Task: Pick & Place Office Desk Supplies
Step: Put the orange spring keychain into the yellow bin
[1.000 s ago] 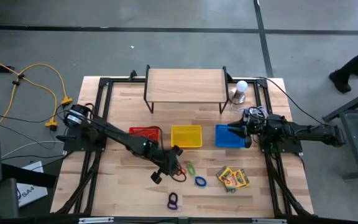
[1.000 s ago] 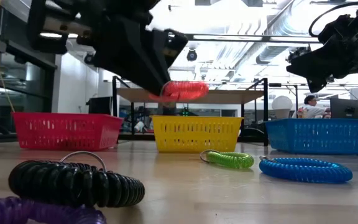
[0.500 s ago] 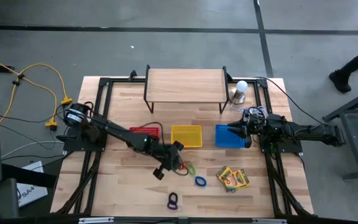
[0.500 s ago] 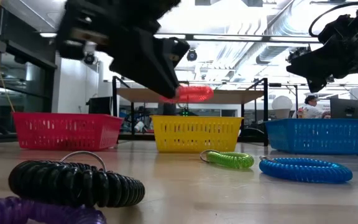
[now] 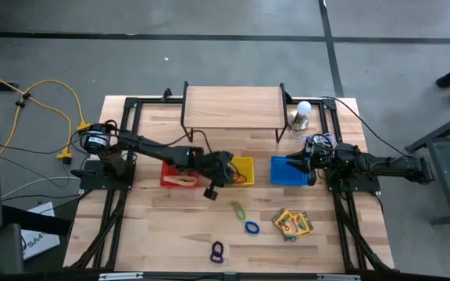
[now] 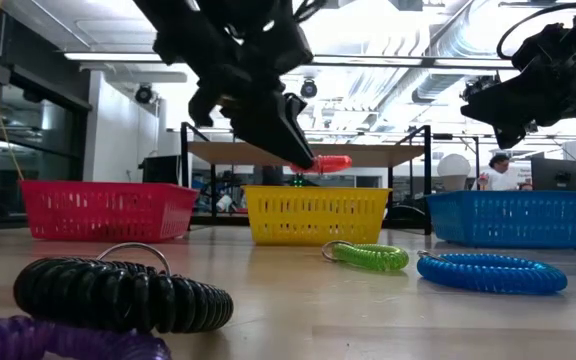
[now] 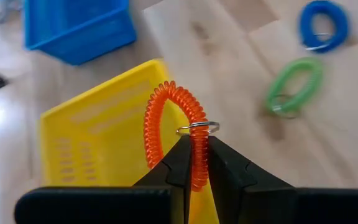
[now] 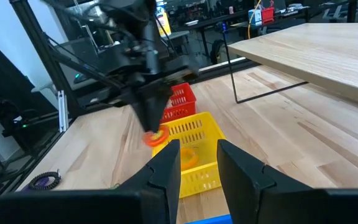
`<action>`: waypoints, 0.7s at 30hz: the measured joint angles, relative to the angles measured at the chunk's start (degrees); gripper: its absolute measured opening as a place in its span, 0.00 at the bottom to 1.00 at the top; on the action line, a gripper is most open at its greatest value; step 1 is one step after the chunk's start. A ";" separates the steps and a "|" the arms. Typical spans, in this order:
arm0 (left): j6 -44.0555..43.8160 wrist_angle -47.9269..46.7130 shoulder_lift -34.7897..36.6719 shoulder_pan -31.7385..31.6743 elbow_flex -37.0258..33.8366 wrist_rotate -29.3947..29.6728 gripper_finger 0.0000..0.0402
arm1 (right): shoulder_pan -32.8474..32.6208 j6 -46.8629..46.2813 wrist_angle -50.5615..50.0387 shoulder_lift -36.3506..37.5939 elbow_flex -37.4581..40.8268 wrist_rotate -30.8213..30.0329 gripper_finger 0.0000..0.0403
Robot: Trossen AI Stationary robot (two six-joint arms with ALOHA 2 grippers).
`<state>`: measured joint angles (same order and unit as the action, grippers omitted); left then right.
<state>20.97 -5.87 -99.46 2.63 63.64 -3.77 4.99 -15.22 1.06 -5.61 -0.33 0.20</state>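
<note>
While my left claw [image 7: 195,163] hangs over the yellow basket [image 5: 243,163], these entries hold for this moment.

Change, left arm: a second ago I was over bare counter [image 5: 162,226] near the green coil; I have since swung toward the baskets and now sit above the yellow one's near-left corner.
Change, orange coil: it has travelled with me, up from beside the green coil to above the yellow basket.
Change, right arm: none; it waits where it was, over the blue basket [image 5: 286,173].
Left claw state: clenched on the orange coil [image 7: 173,127], which stands up between my fingers with its metal ring just above them.
Right claw [image 8: 197,163] state: its fingers are partly open; nothing is between them.
Task thing, location: orange coil in the air, held, over the yellow basket, not touching it.
Count, baskets: three in a row, red [image 5: 180,173], yellow, blue.
Count, coils on the counter: four, namely green [image 5: 238,210], blue [image 5: 251,227], purple [image 5: 218,251] and black [image 6: 118,294].
Count, crayon boxes [image 5: 292,223]: two, overlapping, right of the blue coil.
Count, other: one wooden shelf [image 5: 232,108], one white bulb [image 5: 301,115] at its right end.
</note>
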 joint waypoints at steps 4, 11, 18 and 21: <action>0.00 -0.02 0.00 -2.07 0.00 0.02 0.08 | 0.01 0.00 -0.02 0.00 -0.01 0.01 0.23; 0.04 -0.07 0.04 -2.64 0.00 -0.04 0.08 | -0.02 0.00 -0.02 -0.02 -0.01 0.01 0.23; 0.18 -0.14 0.07 -2.64 0.02 -0.09 0.08 | 0.01 0.00 -0.01 -0.02 -0.01 0.00 0.23; 0.22 -0.50 -0.23 -2.64 0.09 -0.09 0.08 | 0.00 0.01 0.00 0.01 0.00 0.00 0.23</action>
<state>21.19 -6.37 -99.69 -0.01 63.73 -3.86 4.98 -15.21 1.06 -5.61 -0.33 0.20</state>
